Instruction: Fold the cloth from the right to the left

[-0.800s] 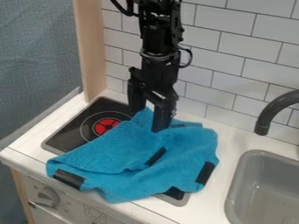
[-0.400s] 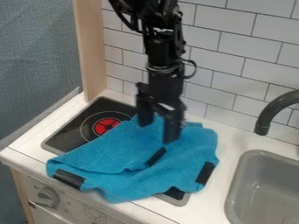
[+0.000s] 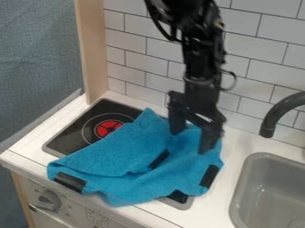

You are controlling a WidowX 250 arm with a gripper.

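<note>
Fingers spread apart, the black gripper (image 3: pixel 191 142) hangs over the far right of the cloth (image 3: pixel 125 153). White counter (image 3: pixel 239 140) carries the rumpled blue cloth, which reaches its front edge, overlaps the black stovetop (image 3: pixel 68 140) and stops short of the gray sink (image 3: pixel 262 156).

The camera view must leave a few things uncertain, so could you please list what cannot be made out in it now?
- Camera view: the right part of the stove, covered by the cloth.
- Camera view: the cloth's underside and inner layers, hidden by its own folds.
- Camera view: whether the claw touches the cloth, as the slanted angle hides any gap.
- Camera view: the far side of the sink, cut off by the right edge.
</note>
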